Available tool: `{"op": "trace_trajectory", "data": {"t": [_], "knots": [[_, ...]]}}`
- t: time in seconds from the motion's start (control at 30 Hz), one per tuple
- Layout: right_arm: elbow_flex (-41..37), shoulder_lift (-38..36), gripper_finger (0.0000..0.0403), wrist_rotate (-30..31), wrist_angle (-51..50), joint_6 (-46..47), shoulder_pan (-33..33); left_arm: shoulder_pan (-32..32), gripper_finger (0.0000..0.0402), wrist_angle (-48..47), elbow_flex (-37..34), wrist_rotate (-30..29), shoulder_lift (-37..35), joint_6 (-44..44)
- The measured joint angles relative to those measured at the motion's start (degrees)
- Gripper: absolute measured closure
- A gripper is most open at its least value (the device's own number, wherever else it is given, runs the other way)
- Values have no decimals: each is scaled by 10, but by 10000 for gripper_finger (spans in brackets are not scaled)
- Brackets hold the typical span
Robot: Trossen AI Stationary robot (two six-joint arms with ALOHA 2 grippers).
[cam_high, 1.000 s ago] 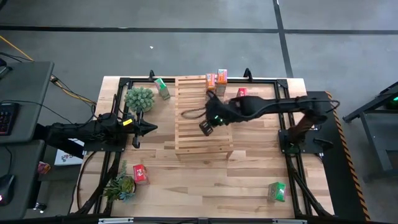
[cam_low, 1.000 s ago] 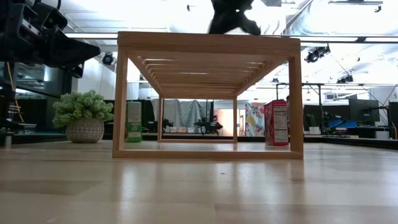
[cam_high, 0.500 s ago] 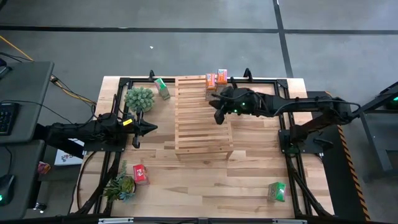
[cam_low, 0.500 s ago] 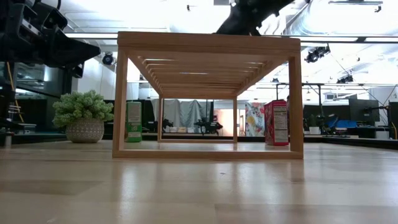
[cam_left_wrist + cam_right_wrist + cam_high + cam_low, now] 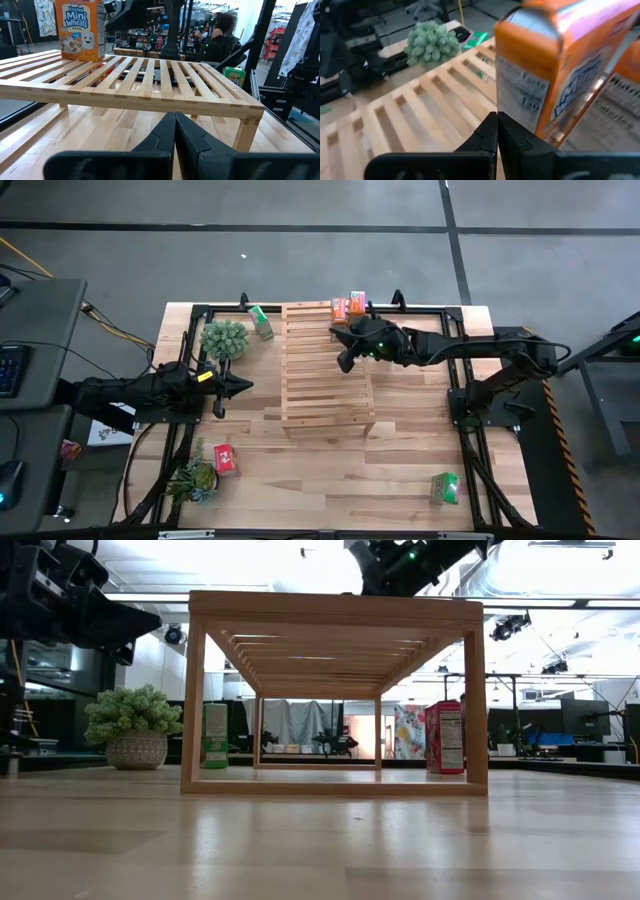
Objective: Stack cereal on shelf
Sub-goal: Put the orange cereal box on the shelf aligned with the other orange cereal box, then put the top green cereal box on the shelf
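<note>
The slatted wooden shelf (image 5: 325, 370) stands mid-table. One orange cereal box (image 5: 340, 309) stands upright on its far right corner, and it fills much of the right half of the right wrist view (image 5: 555, 65). A second orange box (image 5: 356, 301) stands just behind it. A green box (image 5: 261, 321) stands on the table at the far left, a red one (image 5: 226, 459) at the near left, another green one (image 5: 445, 487) at the near right. My right gripper (image 5: 336, 336) is shut above the shelf, right beside the first orange box. My left gripper (image 5: 240, 386) is shut left of the shelf and holds nothing. My right gripper's shut fingertips (image 5: 496, 122) stand close to the orange box's lower near edge (image 5: 520, 125). They come slanting down from the table's right. Whether they touch the box I cannot tell.
A potted plant (image 5: 223, 338) stands at the far left and another (image 5: 192, 477) at the near left. In the low view a red box (image 5: 445, 737) stands on the table behind the shelf's right leg. A black frame (image 5: 460, 310) runs round the tabletop.
My right gripper has gone from over the shelf's middle toward the far edge, to the shelf's far right corner beside the orange box. It has turned on the way and has stayed shut.
</note>
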Motion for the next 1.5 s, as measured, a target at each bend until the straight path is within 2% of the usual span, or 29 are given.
{"op": "trace_trajectory", "data": {"t": [0.43,0.63,1.07,1.13,1.27,1.43,1.5], "knots": [[0,0,403,40,8,12,-7,0,401,0,0,0,0,0],[0,0,403,44,10,43,-10,0,402,0,0,0,0,0],[1,0,403,44,42,43,-10,0,401,0,0,0,0,0],[1,0,403,28,42,45,-10,0,401,0,0,0,0,0],[1,0,403,-46,42,31,-3,0,402,0,0,0,0,0],[1,-16,403,-123,38,31,26,0,401,0,0,0,0,0],[2,-32,403,-135,34,30,44,0,402,0,0,0,0,0]]}}
